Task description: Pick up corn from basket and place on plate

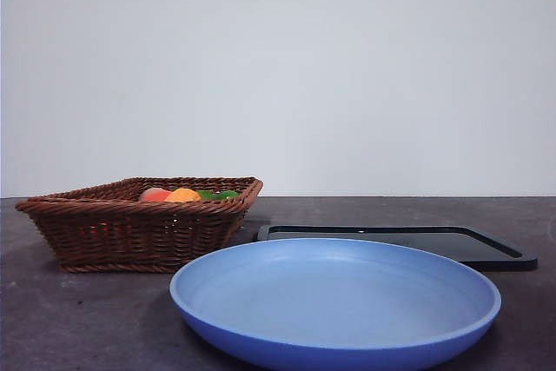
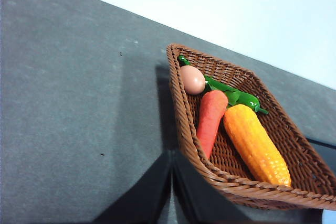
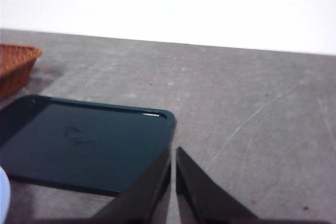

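Observation:
The corn (image 2: 257, 145), an orange-yellow bumpy cob, lies in the brown wicker basket (image 2: 181, 114) beside an orange-red carrot-like piece (image 2: 211, 121). In the front view only its top (image 1: 184, 195) shows above the basket's rim (image 1: 130, 232) at the left. The light-blue plate (image 1: 334, 301) sits near the front, holding nothing. My left gripper (image 2: 172, 155) is shut and holds nothing; it hovers just outside the basket's near corner. My right gripper (image 3: 173, 151) is also shut with nothing in it, above the table by a corner of the black tray. Neither arm shows in the front view.
A pinkish egg-shaped item (image 2: 192, 80) and a green pepper-like item (image 2: 231, 94) share the basket. A flat black tray (image 1: 391, 245) lies behind the plate, to the right of the basket. Dark grey table (image 2: 79, 103) extends left of the basket; a white wall stands behind.

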Available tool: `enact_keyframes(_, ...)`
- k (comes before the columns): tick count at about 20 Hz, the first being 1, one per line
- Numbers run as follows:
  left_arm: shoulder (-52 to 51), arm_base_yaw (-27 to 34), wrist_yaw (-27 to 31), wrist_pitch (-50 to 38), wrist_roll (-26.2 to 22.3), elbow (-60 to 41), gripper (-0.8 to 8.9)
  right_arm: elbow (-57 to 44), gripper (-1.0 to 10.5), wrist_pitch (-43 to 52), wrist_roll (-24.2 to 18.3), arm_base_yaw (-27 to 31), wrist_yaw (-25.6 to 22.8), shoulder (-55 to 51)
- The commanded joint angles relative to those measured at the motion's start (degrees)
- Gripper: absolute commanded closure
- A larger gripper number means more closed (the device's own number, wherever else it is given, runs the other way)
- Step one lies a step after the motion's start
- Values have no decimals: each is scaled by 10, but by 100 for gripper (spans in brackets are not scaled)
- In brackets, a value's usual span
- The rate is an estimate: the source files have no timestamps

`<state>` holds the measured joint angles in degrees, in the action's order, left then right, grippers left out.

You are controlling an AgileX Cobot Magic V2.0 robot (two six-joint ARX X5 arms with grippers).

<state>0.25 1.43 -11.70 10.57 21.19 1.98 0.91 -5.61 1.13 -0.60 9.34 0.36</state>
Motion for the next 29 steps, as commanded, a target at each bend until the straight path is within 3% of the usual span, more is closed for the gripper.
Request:
enact_keyframes(1,-1,1,-1,26,25,-5,808,-3,945,7,73,0,-4,-2)
enact_keyframes(7,-1,1,-3,27,55,-3,808,-2,945,10,151,0,2,-2)
enact_keyframes(14,1,1,-50,45,56,33,808,12,945,30,245,0,29,-1)
enact_keyframes(24,50,1,-78,96,51,139,808,108,945,-22,252,0,65,18)
enact_keyframes(29,105,1,-123,133,24,199,808,181,945,-79,217,0,111,73)
